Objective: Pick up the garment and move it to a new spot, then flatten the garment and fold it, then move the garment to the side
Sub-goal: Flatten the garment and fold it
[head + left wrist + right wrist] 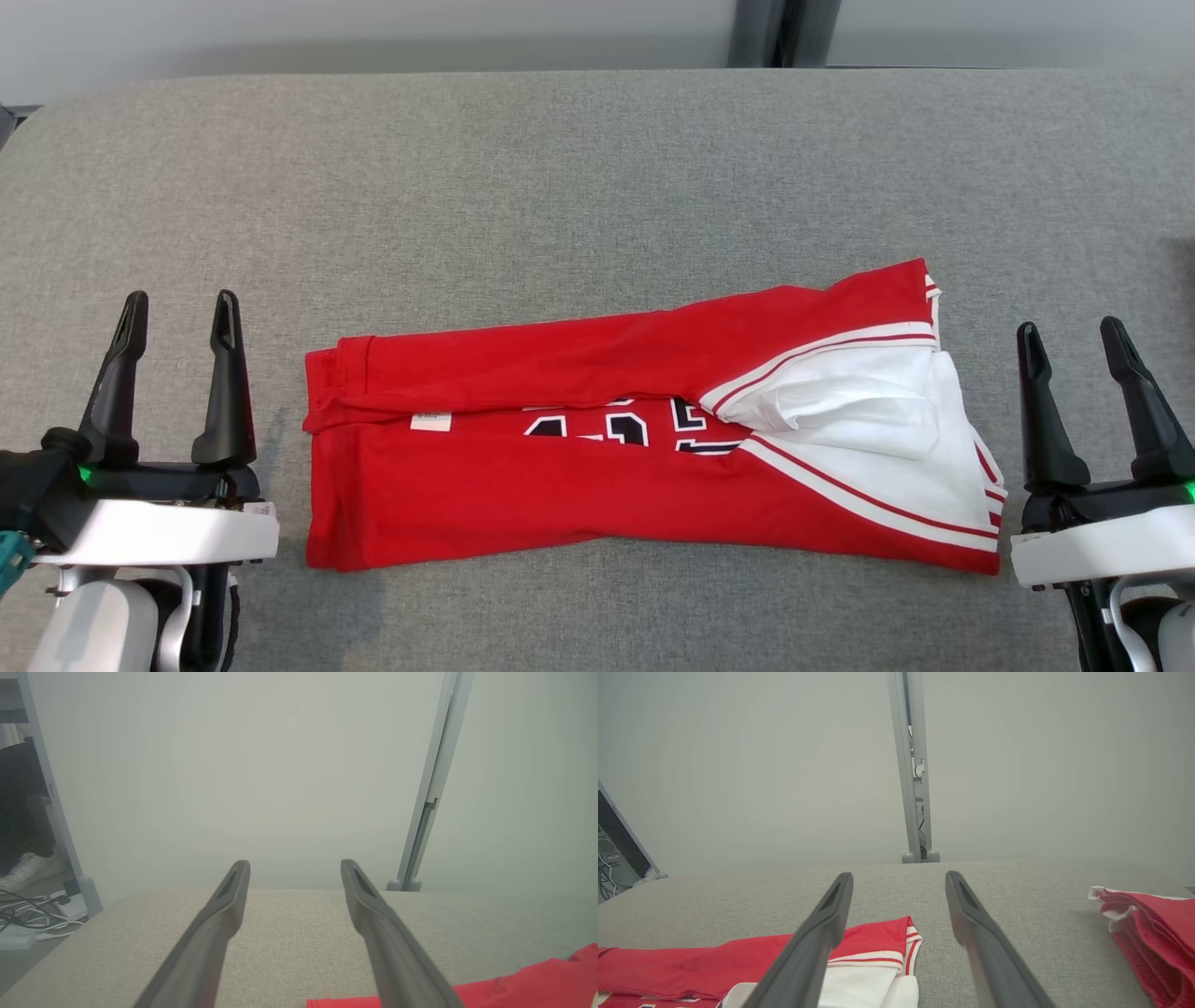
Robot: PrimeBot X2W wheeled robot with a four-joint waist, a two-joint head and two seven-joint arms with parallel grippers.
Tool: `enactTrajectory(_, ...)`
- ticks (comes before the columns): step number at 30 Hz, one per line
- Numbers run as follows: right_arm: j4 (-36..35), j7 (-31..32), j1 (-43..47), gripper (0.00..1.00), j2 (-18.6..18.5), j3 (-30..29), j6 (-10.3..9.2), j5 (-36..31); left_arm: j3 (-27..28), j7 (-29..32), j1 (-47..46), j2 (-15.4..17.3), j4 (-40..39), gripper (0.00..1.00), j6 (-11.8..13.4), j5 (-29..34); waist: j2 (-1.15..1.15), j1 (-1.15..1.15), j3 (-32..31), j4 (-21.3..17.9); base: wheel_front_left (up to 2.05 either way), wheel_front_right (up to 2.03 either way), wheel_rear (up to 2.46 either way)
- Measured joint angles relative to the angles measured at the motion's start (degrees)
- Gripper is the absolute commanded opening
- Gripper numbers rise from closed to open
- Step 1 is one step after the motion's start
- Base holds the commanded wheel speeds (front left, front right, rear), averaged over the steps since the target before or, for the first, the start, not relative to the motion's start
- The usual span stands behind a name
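With left claw (181, 299) and right claw (1069, 327) spread, shirt (560, 485) between them, we risked undoing its fold by pinching only one layer.

Bright, even light, faint soft shadows; head view sharp; both wrist views hazy and pale

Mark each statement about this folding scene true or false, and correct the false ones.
1. The red garment lies on the grey table. True.
2. The left gripper is clamped on the garment. False: it is open, beside the garment, holding nothing.
3. The right gripper is open. True.
4. The garment's print is fully visible. False: a folded-over edge covers its upper part.
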Motion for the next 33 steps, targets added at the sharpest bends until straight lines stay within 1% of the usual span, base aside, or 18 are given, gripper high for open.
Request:
enactTrajectory(4, 1.26, 0.65, 0.04, 1.0, -0.27, -0.43, 0.0, 0.03, 0.34, 0.01, 0.0, -1.35, 1.02, 1.0, -1.47, 1.1, 0.0, 0.0, -0.22, 0.64, 0.0, 0.0, 0.0)
enactTrajectory(8, 2.8, 1.71, -0.11, 1.0, -0.83, -1.3, 0.0, 0.1, 0.38, 0.0, -0.04, -2.01, 1.41, 1.0, -2.22, 1.97, 0.0, 0.0, -0.13, 1.07, 0.0, 0.0, 0.0)
enactTrajectory(12, 6.53, 2.45, -1.82, 1.0, -1.75, -1.67, 0.0, 0.77, 0.22, 0.0, -0.31, -2.81, 1.63, 1.0, -3.03, 2.49, 0.0, 0.0, 0.5, 1.65, 0.0, 0.0, 0.0)
enactTrajectory(14, 9.75, 3.11, -3.18, 1.0, -2.38, -1.18, 0.0, 1.45, 0.18, 0.0, -0.5, -3.08, 1.76, 1.0, -3.26, 2.92, 0.0, 0.0, 0.89, 2.03, 0.0, 0.0, 0.0)
enactTrajectory(16, 12.95, 3.22, -4.52, 1.0, -2.91, -0.2, 0.0, 2.14, 0.05, 0.0, -0.71, -3.43, 1.94, 1.0, -3.66, 3.21, 0.0, 0.0, 1.27, 2.46, 0.0, 0.0, 0.0)
enactTrajectory(22, 21.25, 3.31, -8.45, 1.0, -3.96, 5.58, 0.0, 4.31, -0.51, 0.0, -1.41, -4.41, 2.77, 1.0, -4.7, 3.83, 0.0, 0.0, 2.29, 3.49, 0.0, 0.0, 0.0)
enactTrajectory(25, 25.03, 2.91, -8.76, 1.0, -4.19, 6.69, 0.0, 5.78, -0.48, 0.0, -1.73, -4.67, 3.11, 1.0, -5.17, 3.92, 0.0, 0.0, 2.76, 3.91, 0.0, 0.0, 0.0)
enactTrajectory(28, 27.42, 3.0, -8.93, 1.0, -4.27, 8.0, 0.0, 6.89, -0.44, 0.0, -2.11, -5.05, 3.35, 1.0, -5.5, 4.1, 0.0, 0.0, 3.11, 4.15, 0.0, 0.0, 0.0)
enactTrajectory(33, 27.66, 3.53, -8.47, 1.0, -4.66, 10.6, -0.08, 9.13, -0.01, 0.0, -2.54, -5.49, 3.75, 1.0, -6.03, 4.43, 0.0, 0.0, 3.23, 4.23, 0.0, 0.0, 0.0)
